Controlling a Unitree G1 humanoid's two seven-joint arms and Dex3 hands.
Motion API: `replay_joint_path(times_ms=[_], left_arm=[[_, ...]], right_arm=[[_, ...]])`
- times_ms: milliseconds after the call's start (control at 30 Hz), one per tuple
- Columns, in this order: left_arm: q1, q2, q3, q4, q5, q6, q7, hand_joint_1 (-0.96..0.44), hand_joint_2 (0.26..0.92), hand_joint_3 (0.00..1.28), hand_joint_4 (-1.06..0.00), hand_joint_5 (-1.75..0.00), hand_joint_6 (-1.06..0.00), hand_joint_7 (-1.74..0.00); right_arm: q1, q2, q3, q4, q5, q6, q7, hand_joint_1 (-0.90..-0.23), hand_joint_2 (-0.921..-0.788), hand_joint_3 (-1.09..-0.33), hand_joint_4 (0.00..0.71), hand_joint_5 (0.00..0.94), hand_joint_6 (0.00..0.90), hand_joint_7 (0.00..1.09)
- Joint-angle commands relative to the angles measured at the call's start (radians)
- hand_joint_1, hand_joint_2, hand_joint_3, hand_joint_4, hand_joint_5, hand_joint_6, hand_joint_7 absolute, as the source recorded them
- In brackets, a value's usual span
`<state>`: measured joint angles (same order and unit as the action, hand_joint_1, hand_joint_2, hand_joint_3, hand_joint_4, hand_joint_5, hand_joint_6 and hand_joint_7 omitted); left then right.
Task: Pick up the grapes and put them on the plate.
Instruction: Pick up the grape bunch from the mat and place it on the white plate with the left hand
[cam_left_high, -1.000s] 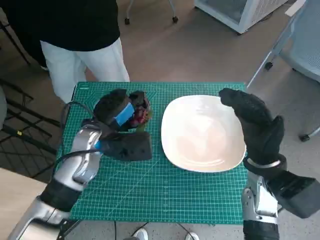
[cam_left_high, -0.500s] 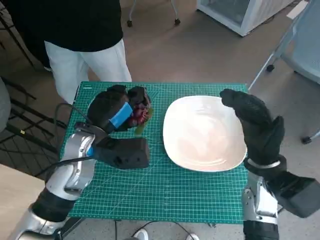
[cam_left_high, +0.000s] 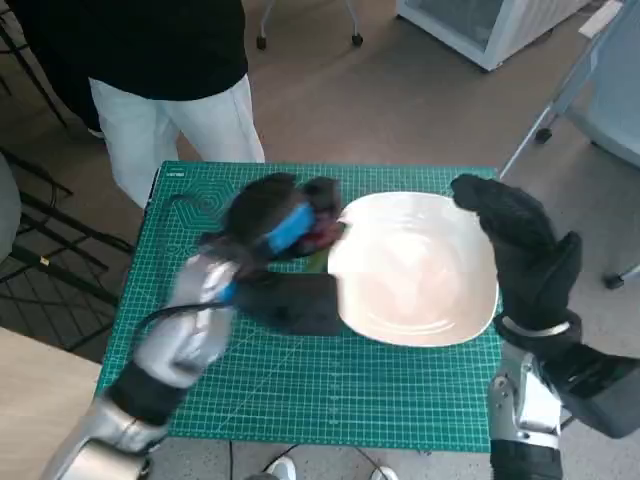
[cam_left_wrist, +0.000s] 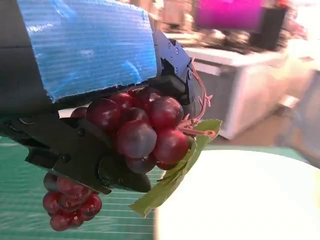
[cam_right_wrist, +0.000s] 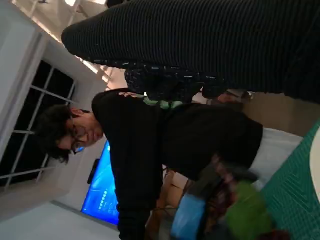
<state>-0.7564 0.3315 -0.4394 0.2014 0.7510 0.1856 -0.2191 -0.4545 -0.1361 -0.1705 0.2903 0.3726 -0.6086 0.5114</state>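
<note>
A green gridded mat (cam_left_high: 300, 390) covers the desk, where the grapes (cam_left_wrist: 137, 132) are gripped by the left hand (cam_left_high: 275, 222) at the plate (cam_left_high: 420, 270) edge, while the right hand (cam_left_high: 520, 250) is held open, a person (cam_left_high: 150, 60) standing beyond.

The setting looks like an office or a lab room. A green cutting mat (cam_left_high: 300, 380) with a printed grid covers the small counter, which stands on a smooth brown floor (cam_left_high: 400, 110). Chair legs on castors (cam_left_high: 610, 275) show at the edge, and a white cabinet (cam_left_high: 480, 25) (perhaps a glass-fronted fridge, too blurred to tell) stands beyond. A lit blue screen (cam_right_wrist: 102, 192) and tall dark windows (cam_right_wrist: 47, 107) show behind a person (cam_right_wrist: 165, 145) in black.
</note>
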Motion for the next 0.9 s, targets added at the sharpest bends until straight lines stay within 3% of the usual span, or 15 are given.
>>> replay_joint_path(times_ms=[33,633,900], left_arm=[[-0.103,-0.056,-0.038,0.095,0.013,-0.047,0.006,0.0,0.921,0.16,-0.6,-1.31,-0.51,-1.22],[-0.34,-0.285,-0.126,0.506,-0.014,-0.164,0.052,0.0,0.921,0.17,-0.58,-1.26,-0.5,-1.31],[-0.381,-0.335,-0.122,0.619,-0.037,-0.217,0.057,0.0,0.921,0.2,-0.51,-1.5,-0.53,-1.13]], right_arm=[[0.032,-0.009,-0.009,-0.015,0.015,0.01,0.005,-0.526,-0.921,-0.593,0.297,0.009,0.013,0.51],[0.077,-0.014,-0.036,-0.063,0.033,0.007,-0.01,-0.532,-0.921,-0.559,0.309,0.004,0.077,0.4],[0.092,-0.005,-0.036,-0.081,0.02,0.003,-0.032,-0.536,-0.921,-0.549,0.311,0.004,0.088,0.39]])
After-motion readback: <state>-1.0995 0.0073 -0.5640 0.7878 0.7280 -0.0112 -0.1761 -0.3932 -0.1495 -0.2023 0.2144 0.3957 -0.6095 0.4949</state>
